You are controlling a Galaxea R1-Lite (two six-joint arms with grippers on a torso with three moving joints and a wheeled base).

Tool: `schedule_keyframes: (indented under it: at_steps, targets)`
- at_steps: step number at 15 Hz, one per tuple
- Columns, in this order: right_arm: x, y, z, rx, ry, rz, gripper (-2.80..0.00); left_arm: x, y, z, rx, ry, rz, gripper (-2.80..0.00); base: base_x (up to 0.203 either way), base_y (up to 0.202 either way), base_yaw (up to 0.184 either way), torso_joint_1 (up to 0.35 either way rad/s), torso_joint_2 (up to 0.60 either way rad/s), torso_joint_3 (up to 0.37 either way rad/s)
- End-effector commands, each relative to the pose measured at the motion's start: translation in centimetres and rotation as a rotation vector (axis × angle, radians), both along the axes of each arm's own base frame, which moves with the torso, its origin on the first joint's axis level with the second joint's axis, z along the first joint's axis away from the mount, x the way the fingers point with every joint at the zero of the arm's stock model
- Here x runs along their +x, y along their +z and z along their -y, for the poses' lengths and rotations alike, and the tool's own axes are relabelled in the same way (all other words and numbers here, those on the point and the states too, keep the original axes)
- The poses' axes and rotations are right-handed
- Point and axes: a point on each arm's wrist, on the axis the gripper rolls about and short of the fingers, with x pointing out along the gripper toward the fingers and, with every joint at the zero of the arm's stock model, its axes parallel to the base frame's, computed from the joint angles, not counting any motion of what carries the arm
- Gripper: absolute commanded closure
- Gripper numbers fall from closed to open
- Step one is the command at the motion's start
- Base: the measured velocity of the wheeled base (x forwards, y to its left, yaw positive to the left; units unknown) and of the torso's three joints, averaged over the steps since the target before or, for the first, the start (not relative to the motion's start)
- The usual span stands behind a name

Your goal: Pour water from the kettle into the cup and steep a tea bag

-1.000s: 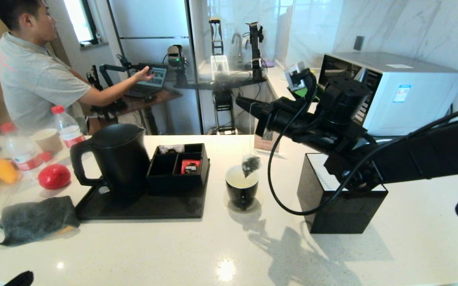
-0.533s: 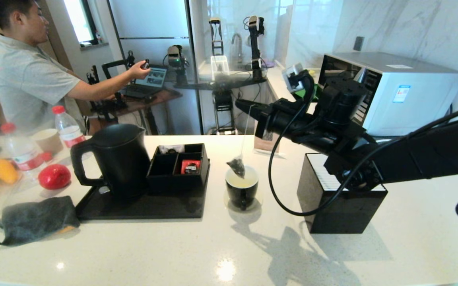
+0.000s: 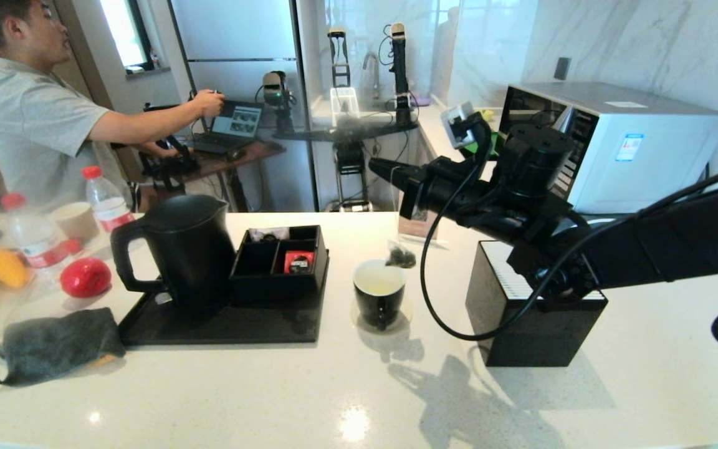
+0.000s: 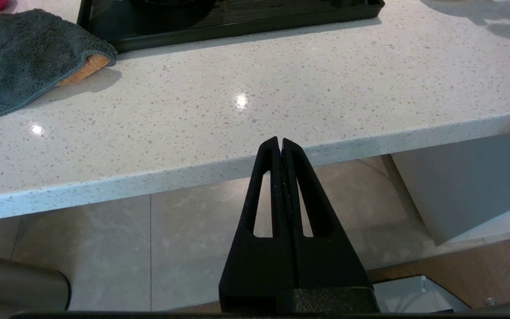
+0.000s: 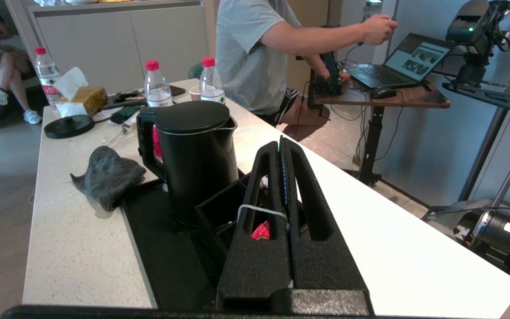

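Steeping step: my right fingers (image 3: 376,166), clamped on the string, dangle the tea bag (image 3: 401,256) at the cup's (image 3: 379,293) two o'clock rim. Next: lower it centred. Left fingers (image 4: 280,144) together, empty.

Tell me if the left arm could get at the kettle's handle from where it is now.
Probably yes. The left gripper sits shut below the counter edge, off the work. The kettle stands on the black tray, handle turned leftward, nothing crowding it.
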Motion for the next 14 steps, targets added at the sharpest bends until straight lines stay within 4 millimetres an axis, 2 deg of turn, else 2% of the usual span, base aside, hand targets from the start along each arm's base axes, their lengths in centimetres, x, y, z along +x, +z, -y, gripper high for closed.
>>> schedule_keyframes:
  at_steps: [1,8,14]
  targets:
    - [0.09,-0.25,-0.08,0.0,0.004,-0.001,0.0,0.04,0.0,0.01,0.001,0.0,-0.006,0.0,0.0,0.0,0.0,0.0,0.0,0.0]
    - [0.52,-1.12,-0.34,-0.006,0.002,-0.011,0.0,0.04,0.0,0.01,0.001,0.0,-0.006,0.0,0.0,0.0,0.0,0.0,0.0,0.0]
    - [0.25,-0.37,-0.17,0.002,-0.002,0.006,0.0,0.2,0.0,0.03,0.004,0.073,-0.026,0.0,0.0,0.0,0.0,0.0,0.0,0.0]
